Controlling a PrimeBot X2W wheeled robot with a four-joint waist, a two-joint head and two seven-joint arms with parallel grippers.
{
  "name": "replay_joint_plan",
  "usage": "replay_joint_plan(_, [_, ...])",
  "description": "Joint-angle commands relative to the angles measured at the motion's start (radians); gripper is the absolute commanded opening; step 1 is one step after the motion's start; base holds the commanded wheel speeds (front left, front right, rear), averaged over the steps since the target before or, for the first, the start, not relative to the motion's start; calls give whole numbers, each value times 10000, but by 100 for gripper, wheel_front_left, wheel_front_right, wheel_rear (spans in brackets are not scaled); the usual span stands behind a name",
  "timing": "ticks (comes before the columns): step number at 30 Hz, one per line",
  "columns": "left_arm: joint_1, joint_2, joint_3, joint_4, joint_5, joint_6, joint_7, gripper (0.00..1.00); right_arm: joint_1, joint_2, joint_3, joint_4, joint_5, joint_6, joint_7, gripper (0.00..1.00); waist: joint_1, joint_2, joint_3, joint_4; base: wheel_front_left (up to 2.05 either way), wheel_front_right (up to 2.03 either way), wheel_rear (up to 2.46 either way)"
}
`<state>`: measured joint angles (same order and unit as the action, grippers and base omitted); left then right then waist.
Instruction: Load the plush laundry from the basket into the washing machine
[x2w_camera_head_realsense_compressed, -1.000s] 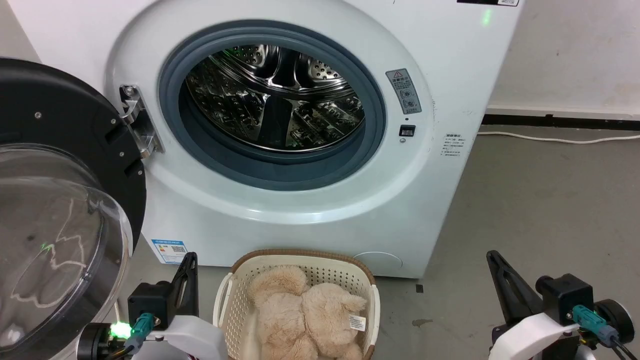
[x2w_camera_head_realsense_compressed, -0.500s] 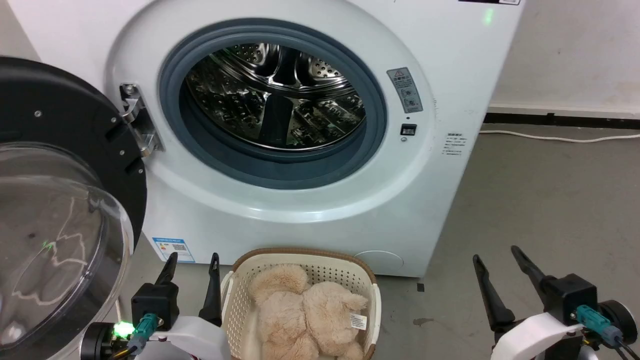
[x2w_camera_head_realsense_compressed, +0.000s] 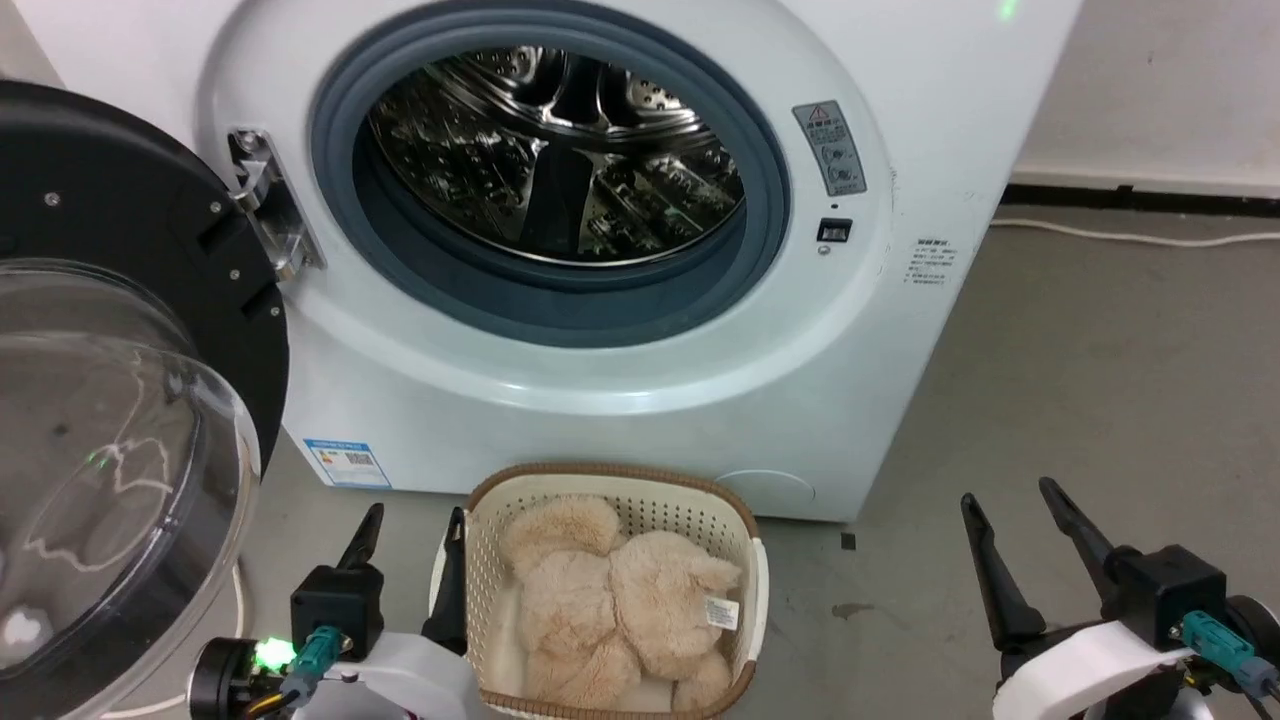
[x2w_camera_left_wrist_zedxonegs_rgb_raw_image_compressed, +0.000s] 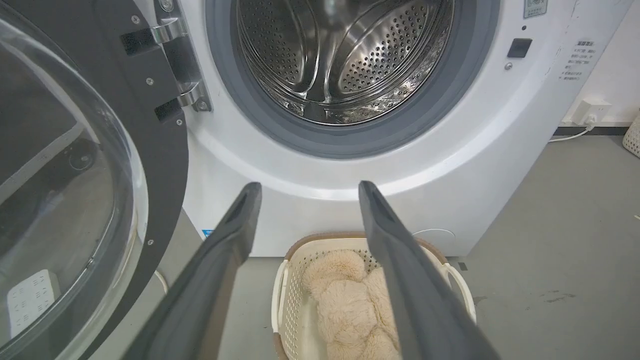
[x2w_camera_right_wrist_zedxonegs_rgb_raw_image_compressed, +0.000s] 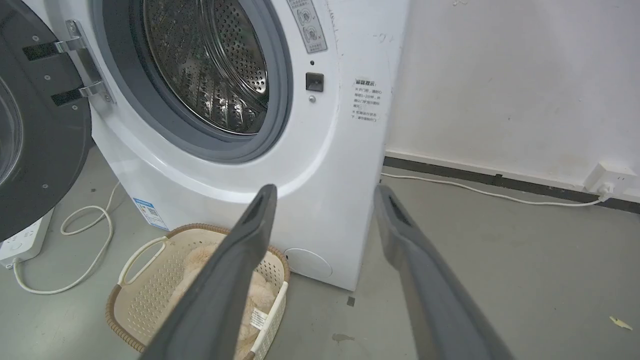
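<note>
While left gripper (x2w_camera_head_realsense_compressed: 416, 513) and right gripper (x2w_camera_head_realsense_compressed: 1008, 492) hold jaws wide and empty, the plush laundry (x2w_camera_head_realsense_compressed: 620, 600) seemingly crams the basket (x2w_camera_head_realsense_compressed: 600, 470). A snagging grab could hoist both!

Left gripper's (x2w_camera_left_wrist_zedxonegs_rgb_raw_image_compressed: 307, 186) dark fingers were spread apart, fluffy beige plush toy (x2w_camera_left_wrist_zedxonegs_rgb_raw_image_compressed: 340, 295) sitting in the cream perforated plastic basket (x2w_camera_left_wrist_zedxonegs_rgb_raw_image_compressed: 287, 295) beyond.

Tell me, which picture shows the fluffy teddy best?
The head view: the plush laundry lies uncovered in the basket, white tag showing. In the left wrist view the left gripper covers one side of it; in the right wrist view the right gripper hides most of it.
</note>
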<state>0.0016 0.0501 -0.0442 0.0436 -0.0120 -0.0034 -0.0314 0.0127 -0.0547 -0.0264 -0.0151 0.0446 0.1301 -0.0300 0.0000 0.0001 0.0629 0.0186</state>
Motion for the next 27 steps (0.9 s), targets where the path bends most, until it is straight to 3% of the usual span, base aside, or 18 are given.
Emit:
replay_joint_plan(1, [-183, 3, -71, 101, -41, -57, -108, 100, -96, 9, -22, -121, 107, 1, -121, 100, 0, -1, 126, -26, 0, 0, 0])
replay_joint_plan(19, [-1347, 285, -745, 1835, -76, -316, -483, 100, -516, 15, -50, -371, 583, 2, -497, 100, 0, -1, 1559, -300, 0, 0, 0])
replay_joint_plan(27, [-2150, 417, -1649, 2959, -300, -410, -650, 100, -665, 18, -55, -473, 766, 2, -664, 100, 0, -1, 2187, -383, 0, 0, 0])
